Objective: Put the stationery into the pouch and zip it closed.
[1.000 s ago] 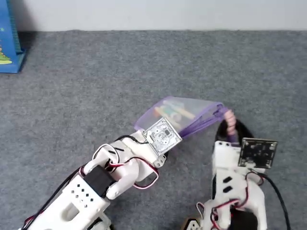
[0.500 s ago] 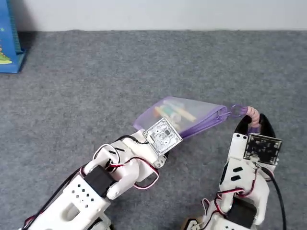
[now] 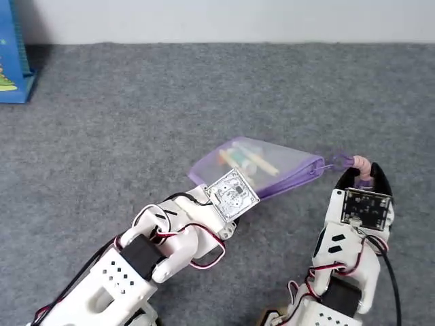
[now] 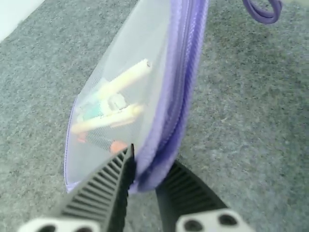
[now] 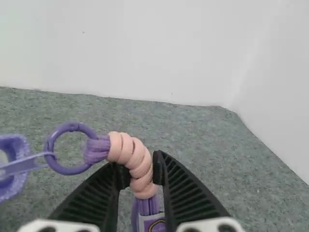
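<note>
At the near edge of the table (image 3: pixel 136 102) the two arms stand side by side, both reaching away toward the pouch (image 3: pixel 275 161). The left gripper (image 4: pixel 147 164) pinches the pouch's nearer end, one finger on each side of the purple zip edge. The right gripper (image 5: pixel 136 163) is pressed onto the pink coil (image 5: pixel 128 154) of the zip pull, the coil standing up between its fingers. Just past the coil hangs the purple ring (image 5: pixel 72 127), and from it a short link runs to the pouch's farther corner. The pouch lies stretched between the two grippers in the middle of the table, its clear side turned up. The stationery (image 4: pixel 116 104) is inside, seen through the mesh as pale sticks with green and orange bits. The zip looks drawn right to the ring end, though its teeth are too fine to be sure. Farther off, a blue box (image 3: pixel 12 61) stands at the table's far left corner against the white wall (image 3: pixel 238 20).
</note>
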Motion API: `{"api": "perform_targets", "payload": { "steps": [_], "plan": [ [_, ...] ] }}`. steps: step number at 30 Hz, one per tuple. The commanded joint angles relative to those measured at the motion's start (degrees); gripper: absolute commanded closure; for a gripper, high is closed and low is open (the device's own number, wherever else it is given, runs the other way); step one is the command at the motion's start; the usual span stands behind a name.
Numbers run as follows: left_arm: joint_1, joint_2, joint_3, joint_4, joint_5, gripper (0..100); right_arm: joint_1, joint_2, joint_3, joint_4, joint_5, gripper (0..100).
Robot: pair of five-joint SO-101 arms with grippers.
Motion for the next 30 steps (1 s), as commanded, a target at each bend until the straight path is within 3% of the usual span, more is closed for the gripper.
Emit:
{"api": "perform_targets", "payload": {
  "steps": [1, 5, 10, 19, 30],
  "plan": [
    [-2.02, 0.26, -0.31, 1.67, -0.09, 99, 3.65, -0.48, -1.85, 0.04, 0.18, 98.4],
    [-2.02, 0.26, -1.01, 3.43, -0.09, 99, 1.19, -0.57, -5.71, 9.63, -0.09, 86.8],
    [-2.02, 0.26, -7.60, 12.57, 0.00, 97, -1.27, -0.57, -11.52, 20.35, -3.69, 70.5],
    [-2.02, 0.26, -17.36, 22.77, 5.54, 79, -10.15, -0.57, -21.27, 35.91, -4.48, 70.5],
    [-2.11, 0.26, -37.05, 38.51, 5.63, 77, -19.56, -0.13, -38.42, 55.34, -4.57, 76.4]
  ]
}}
